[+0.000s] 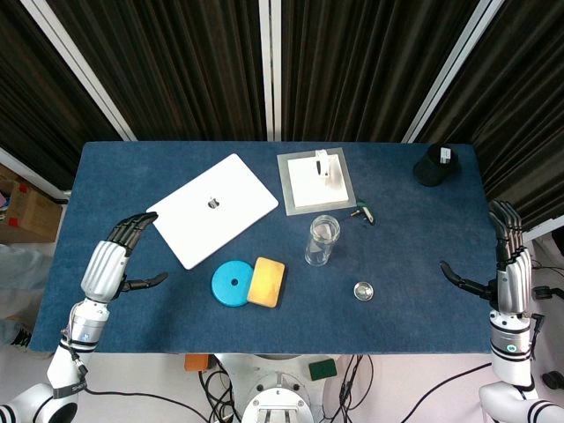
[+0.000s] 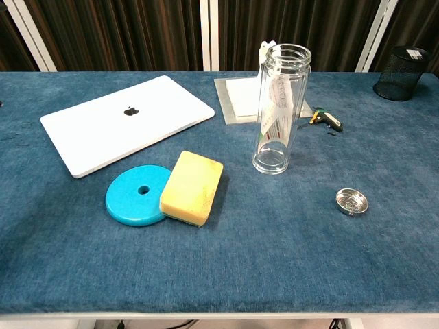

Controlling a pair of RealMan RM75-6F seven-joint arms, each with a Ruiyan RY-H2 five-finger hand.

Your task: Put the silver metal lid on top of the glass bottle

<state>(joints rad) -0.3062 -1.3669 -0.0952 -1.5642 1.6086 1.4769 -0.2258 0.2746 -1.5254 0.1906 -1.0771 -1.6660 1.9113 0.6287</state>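
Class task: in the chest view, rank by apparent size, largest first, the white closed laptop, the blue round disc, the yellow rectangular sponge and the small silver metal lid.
1. White closed laptop
2-3. Blue round disc and yellow rectangular sponge: alike; the sponge overlaps the disc, so unranked.
4. Small silver metal lid

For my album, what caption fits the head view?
Open robot hands flank glass bottle and silver lid.

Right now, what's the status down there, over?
Both hands open, left hand and right hand at table edges. Silver lid lies beside upright glass bottle. Nothing between them.
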